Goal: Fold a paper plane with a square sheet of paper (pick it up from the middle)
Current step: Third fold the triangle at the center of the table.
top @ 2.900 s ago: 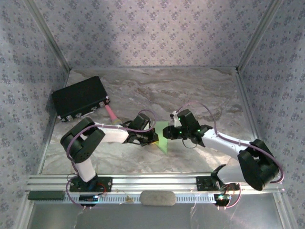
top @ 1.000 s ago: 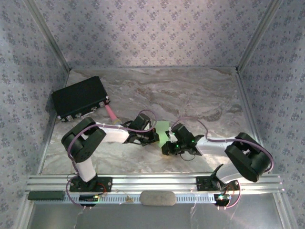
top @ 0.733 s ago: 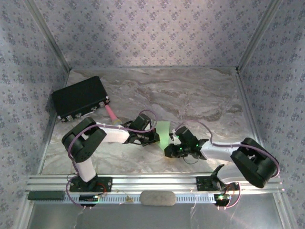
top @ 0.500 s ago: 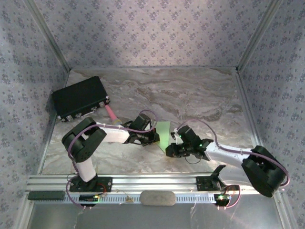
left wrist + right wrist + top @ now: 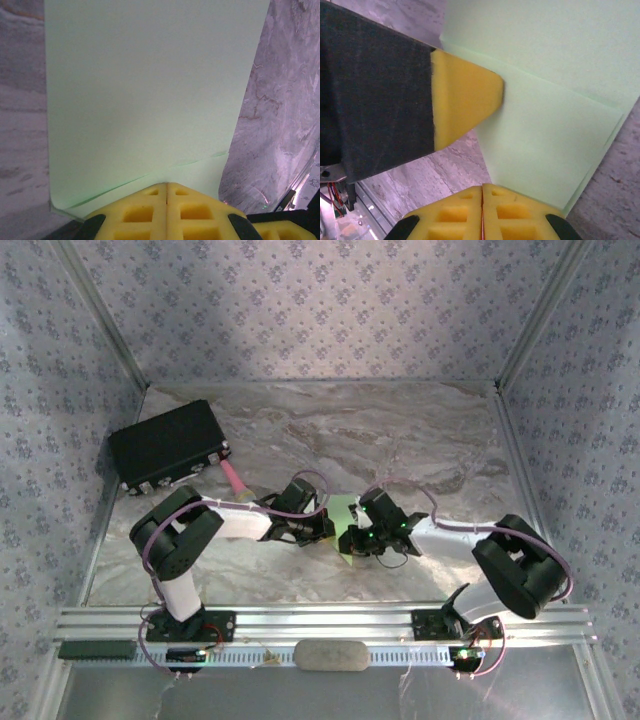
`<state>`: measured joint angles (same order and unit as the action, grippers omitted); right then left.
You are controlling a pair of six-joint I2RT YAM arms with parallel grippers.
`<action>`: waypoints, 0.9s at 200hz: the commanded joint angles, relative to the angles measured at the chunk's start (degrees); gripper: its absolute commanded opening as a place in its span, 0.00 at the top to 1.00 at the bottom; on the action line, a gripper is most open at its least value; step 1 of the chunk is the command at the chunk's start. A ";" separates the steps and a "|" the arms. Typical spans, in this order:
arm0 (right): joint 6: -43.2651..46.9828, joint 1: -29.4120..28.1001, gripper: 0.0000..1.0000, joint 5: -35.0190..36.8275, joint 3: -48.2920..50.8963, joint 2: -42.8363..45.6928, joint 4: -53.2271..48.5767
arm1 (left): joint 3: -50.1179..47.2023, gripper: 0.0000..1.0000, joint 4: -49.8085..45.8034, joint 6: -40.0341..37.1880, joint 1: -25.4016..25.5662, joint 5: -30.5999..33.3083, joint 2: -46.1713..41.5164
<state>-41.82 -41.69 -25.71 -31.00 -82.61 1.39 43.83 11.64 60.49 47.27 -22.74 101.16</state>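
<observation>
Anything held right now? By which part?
Left gripper only presses down on the folded green paper at one edge. Right gripper is shut against another edge; whether it grips cannot be told.

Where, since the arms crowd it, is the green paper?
In the top view, the green paper sits mid-table, pressed down by the left gripper, with the right gripper at its edge.

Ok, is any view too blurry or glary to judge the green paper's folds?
Top external: thin pale-green paper sheet tiny, creases unreadable. Left wrist: evenly lit, sharp, faint crease visible. Right wrist: layered edges crisp, no glare.
</observation>
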 commanded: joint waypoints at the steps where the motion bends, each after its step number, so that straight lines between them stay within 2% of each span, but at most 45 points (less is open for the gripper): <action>1: -0.63 0.08 0.92 0.87 0.31 -0.14 -2.32 | -0.77 1.00 -3.55 -0.99 0.02 2.36 1.93; 47: -4.12 0.26 0.94 1.76 6.40 -0.37 -1.08 | 0.37 1.00 -3.55 -2.56 -0.02 2.23 0.79; 101: -4.43 0.71 0.96 2.29 6.26 -0.30 -1.87 | 3.04 0.85 -6.80 -7.46 0.03 3.76 -5.88; 146: -5.23 0.86 0.97 2.66 6.48 -0.78 -1.40 | 1.46 0.95 -5.97 -3.96 1.94 3.07 -6.66; 180: -5.49 1.04 0.98 2.70 6.83 -0.78 -1.20 | 1.22 0.96 -2.39 -1.88 3.96 1.76 -3.44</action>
<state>-46.17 -41.04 -25.80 -26.22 -82.06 5.10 45.32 6.63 56.95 50.00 -20.03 95.31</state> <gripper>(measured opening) 0.052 0.048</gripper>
